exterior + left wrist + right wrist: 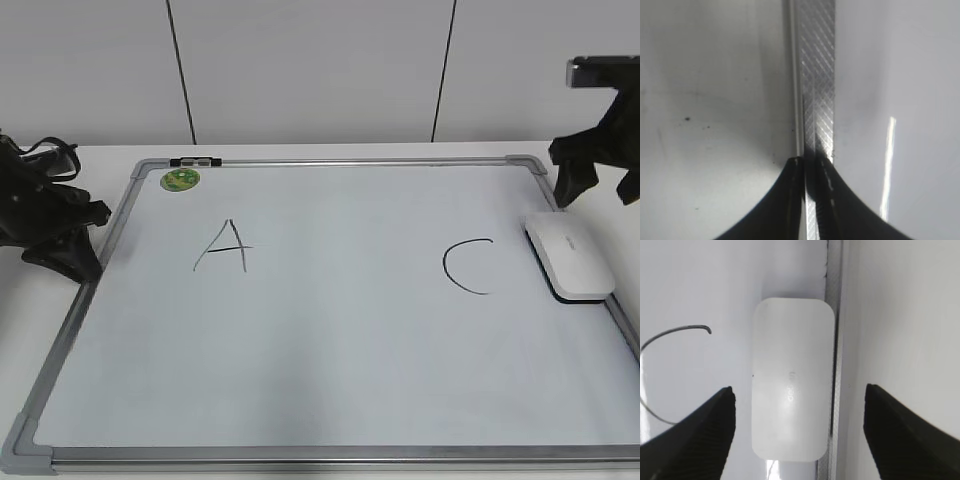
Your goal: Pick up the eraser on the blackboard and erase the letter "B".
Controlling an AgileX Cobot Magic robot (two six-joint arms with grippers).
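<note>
While I watch from the slanted outside camera, the large white dry-erase blackboard with its silver-grey metal frame (330, 161) lies flat on the pale table (100, 155), and the white rounded-rectangular plastic eraser (569, 258) rests on the board's right side, just inside the frame and beside the hand-drawn black marker "C" (468, 267). On the board's left half I see a black marker "A" (224, 246), with a small round green magnet (181, 179) near the top left corner; between the two letters the surface is bare white — no "B" shows in any view. My right gripper (598, 185) hovers above the eraser's far end without touching it; in its wrist camera the two dark fingers (700, 435) are spread wide on either side of the eraser (792, 380) (faint grey lettering on top). The left gripper (60, 235) sits at the board's left edge; its wrist camera shows dark fingertips (812, 200) drawn close together over the hatched metal frame (817, 75).
</note>
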